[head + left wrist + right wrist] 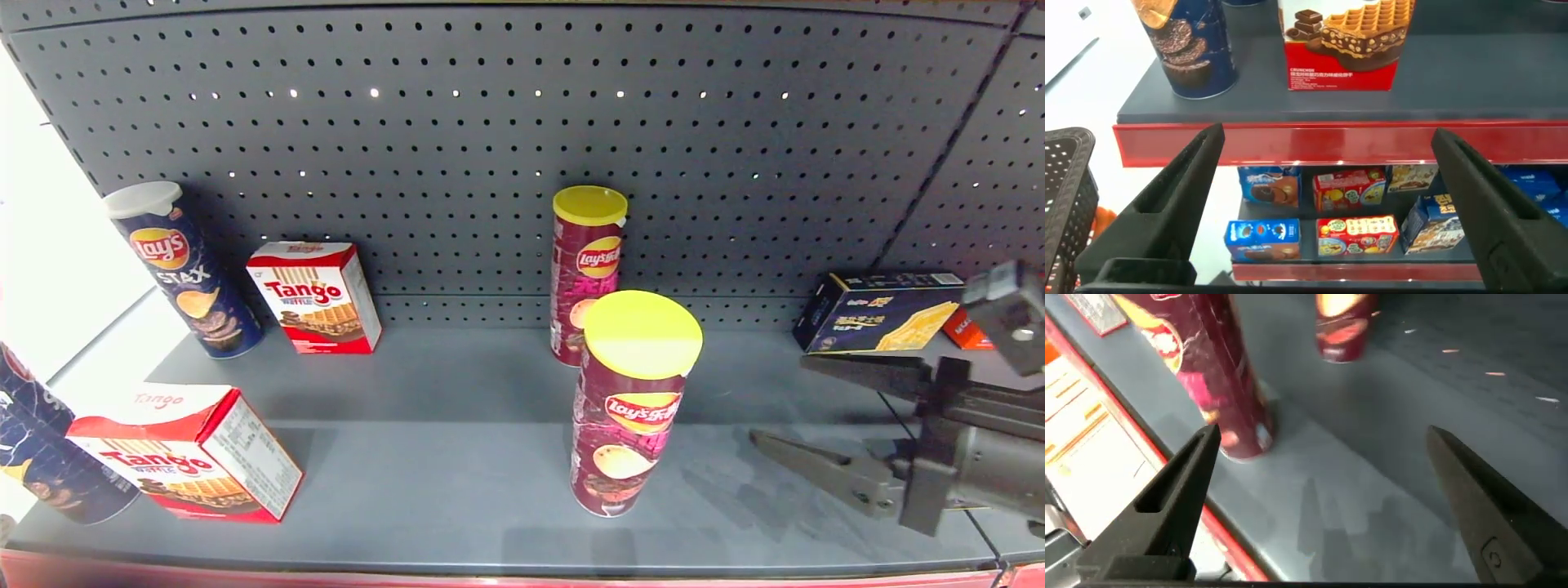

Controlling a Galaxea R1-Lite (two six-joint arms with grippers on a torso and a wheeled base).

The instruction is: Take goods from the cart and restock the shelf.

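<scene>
Front maroon can (624,408) stands upright on the grey shelf (441,457), close to the front edge. Rear maroon can (586,269) is upright just behind it, by the pegboard. Right gripper (780,398) is over the shelf to the front can's right, apart from it, jaws spread wide, empty. Left gripper (1327,139) is well left of the front can, out before the shelf's red lip, jaws also wide, holding nothing. Front wafer box (192,465) and blue can (184,269) are to its left, and a dark blue box (882,322) lies at back right.

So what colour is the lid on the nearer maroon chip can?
Bright yellow lid on the nearer maroon chip can; the head view shows it best.
</scene>
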